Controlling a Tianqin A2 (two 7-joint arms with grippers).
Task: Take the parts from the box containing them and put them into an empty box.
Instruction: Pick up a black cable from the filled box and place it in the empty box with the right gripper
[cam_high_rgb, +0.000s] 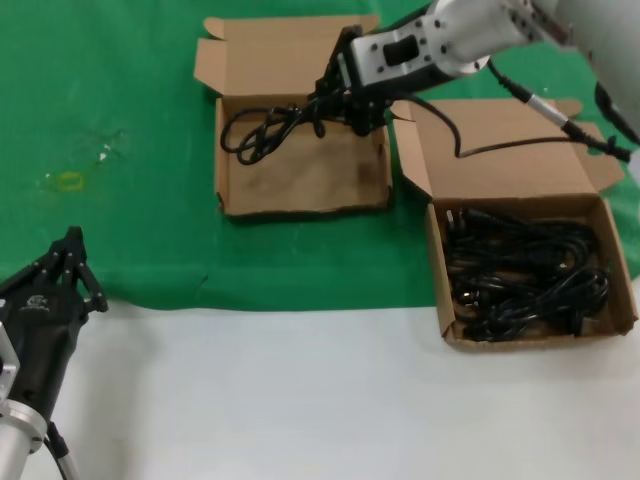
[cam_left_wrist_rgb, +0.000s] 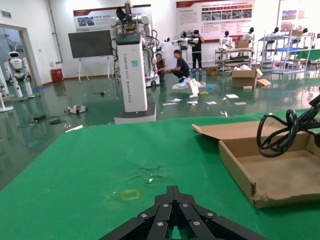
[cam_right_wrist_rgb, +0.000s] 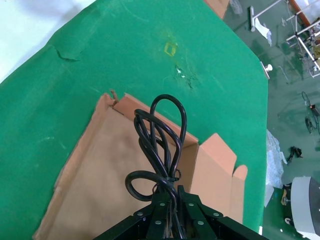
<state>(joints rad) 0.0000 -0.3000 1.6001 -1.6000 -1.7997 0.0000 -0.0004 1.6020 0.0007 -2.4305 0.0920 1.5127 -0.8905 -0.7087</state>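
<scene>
Rubber cord (cam_high_rgb: 262, 130), light and floppy, loops dangling | my right end effector (cam_high_rgb: 345, 100) clamped on its bundled middle, over the empty box (cam_high_rgb: 300, 180) | left end effector (cam_high_rgb: 62, 275) idle, fingers together, near tabletop edge.

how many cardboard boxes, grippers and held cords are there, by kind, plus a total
cardboard boxes: 2, the left box and the right box
grippers: 2, the left gripper low beside the green mat, and the right gripper over the left box
held power cords: 1, the looped cord in the right gripper
loose cords piled in the right box: tangled, cannot count
total: 5
</scene>
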